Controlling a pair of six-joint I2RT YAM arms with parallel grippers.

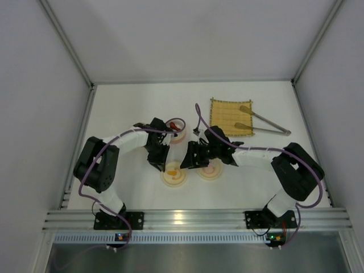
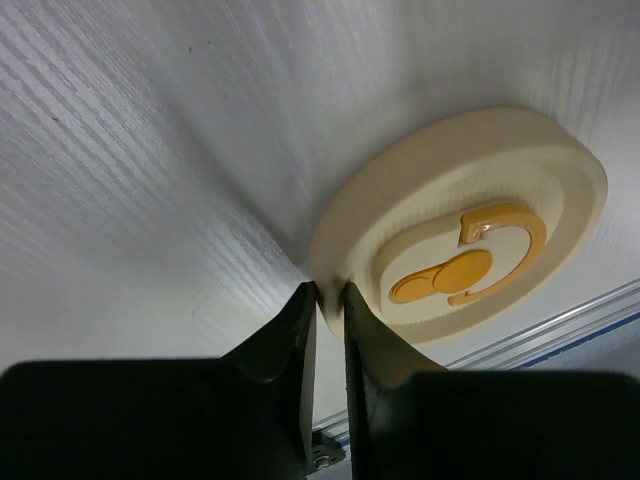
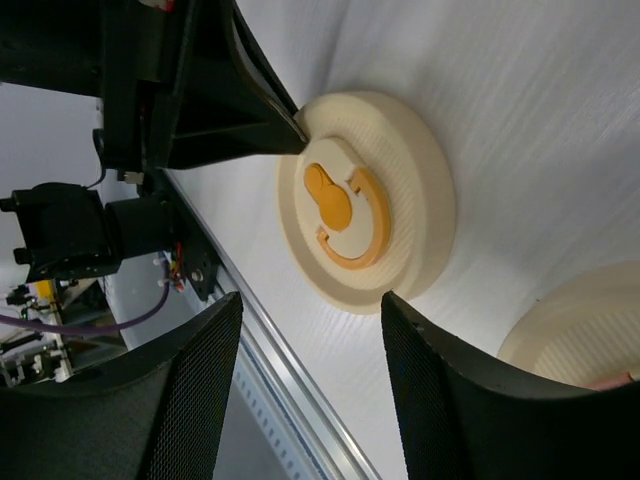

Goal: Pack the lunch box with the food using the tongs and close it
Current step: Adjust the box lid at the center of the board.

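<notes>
Close under the left wrist camera, the left gripper (image 2: 325,310) pinches the rim of the orange-marked lid (image 2: 440,170), fingers almost together, the lid flat on the table (image 1: 131,102) near the front edge. The right gripper (image 3: 310,300) stands jaws apart and empty just beside that lid. The tongs (image 1: 267,119) lie well off at the far right, tips on the yellow mat (image 1: 224,114), long axis roughly left to right, nearer the right arm.
</notes>
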